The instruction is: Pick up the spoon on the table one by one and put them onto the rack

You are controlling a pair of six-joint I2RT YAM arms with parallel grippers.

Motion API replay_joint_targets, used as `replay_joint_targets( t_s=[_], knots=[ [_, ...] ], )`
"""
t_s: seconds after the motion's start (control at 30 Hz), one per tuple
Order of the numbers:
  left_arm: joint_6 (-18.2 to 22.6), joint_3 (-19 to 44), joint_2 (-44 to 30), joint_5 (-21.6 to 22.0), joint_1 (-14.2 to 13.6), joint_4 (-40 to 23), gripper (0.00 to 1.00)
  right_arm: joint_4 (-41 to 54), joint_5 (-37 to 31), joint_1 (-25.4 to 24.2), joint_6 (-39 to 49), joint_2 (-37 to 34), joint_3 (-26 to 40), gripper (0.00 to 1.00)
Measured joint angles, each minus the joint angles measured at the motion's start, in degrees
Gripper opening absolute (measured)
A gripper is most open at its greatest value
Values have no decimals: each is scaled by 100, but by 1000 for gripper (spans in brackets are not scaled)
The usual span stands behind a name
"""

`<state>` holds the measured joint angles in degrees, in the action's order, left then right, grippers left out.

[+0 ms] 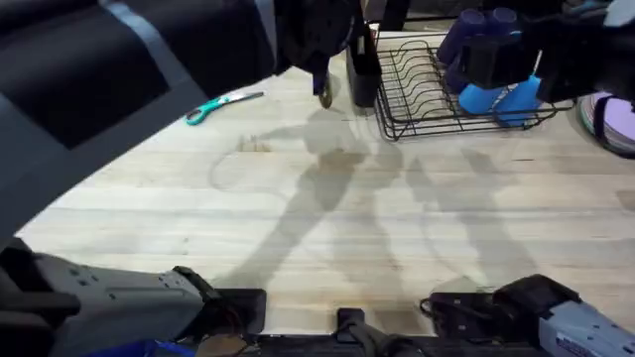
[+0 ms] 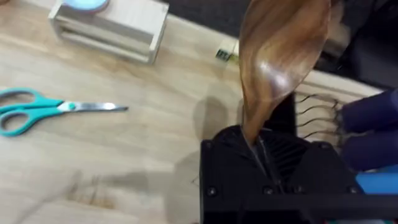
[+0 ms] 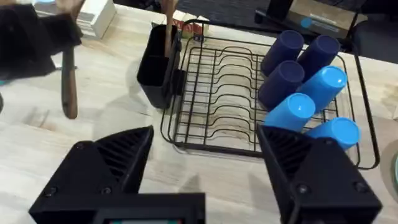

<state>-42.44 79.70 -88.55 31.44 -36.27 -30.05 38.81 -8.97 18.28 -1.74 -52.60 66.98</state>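
Left gripper (image 3: 59, 37) is clamped on the spoon (image 3: 68, 87), hung beside the rack (image 3: 249, 112)'s holder (image 3: 155, 68). Right gripper (image 3: 205, 168) is held open. Light, stiff, smooth wood; mid-handle grip is judged best.

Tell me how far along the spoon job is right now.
One spoon handle already stands in the rack's utensil holder. The left claw holds the dark spoon in the air beside the holder; dropping it in is what's left.
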Motion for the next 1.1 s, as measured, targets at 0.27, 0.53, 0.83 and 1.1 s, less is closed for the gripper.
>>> replay_joint_targets(
  t_s=[0.27, 0.53, 0.83, 1.1],
  knots=[
    [308, 0, 0, 31, 0, 994, 43, 2, 0, 0, 0, 0, 0, 994],
    [921, 0, 0, 31, 0, 1857, 43, 2, 0, 0, 0, -1, 0, 994],
    [1236, 0, -1, -36, 0, 2523, 43, 2, 0, 0, 0, -2, 0, 994],
    [1388, 33, -348, -100, 7, 3165, 43, 2, -2, 0, 0, 0, 0, 994]
  ],
)
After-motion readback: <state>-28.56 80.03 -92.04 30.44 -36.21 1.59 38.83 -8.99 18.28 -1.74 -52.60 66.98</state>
